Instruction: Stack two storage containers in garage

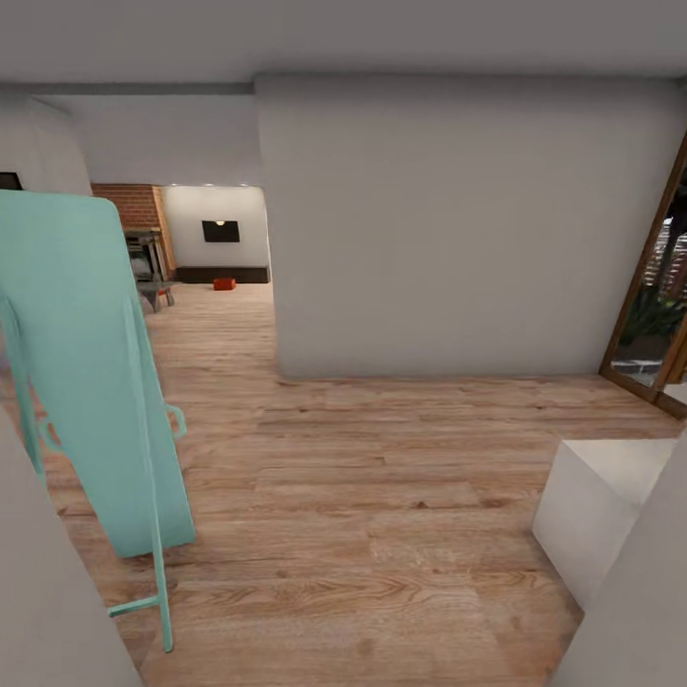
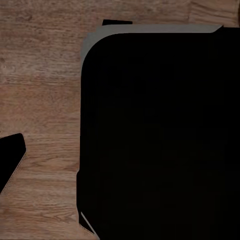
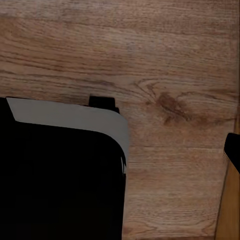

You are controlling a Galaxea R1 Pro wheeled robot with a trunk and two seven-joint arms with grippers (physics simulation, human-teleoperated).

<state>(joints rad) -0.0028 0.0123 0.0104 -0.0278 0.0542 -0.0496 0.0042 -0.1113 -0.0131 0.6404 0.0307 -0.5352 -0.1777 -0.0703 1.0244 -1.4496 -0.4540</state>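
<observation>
The head view looks along a plank floor (image 1: 382, 496) past a grey wall (image 1: 458, 229) into the living room; far back, left of centre in the upper frame, one small orange-red container (image 1: 224, 283) sits on the floor below a black TV (image 1: 220, 231); a second cannot be made out; a turquoise folded board (image 1: 86, 363) leans at the left, a white block (image 1: 596, 506) is cut off lower right; both wrist views give wood grain and a black, grey-edged body (image 2: 160, 135) (image 3: 60, 175); whether either gripper's fingers are spread or pressed together I cannot tell
</observation>
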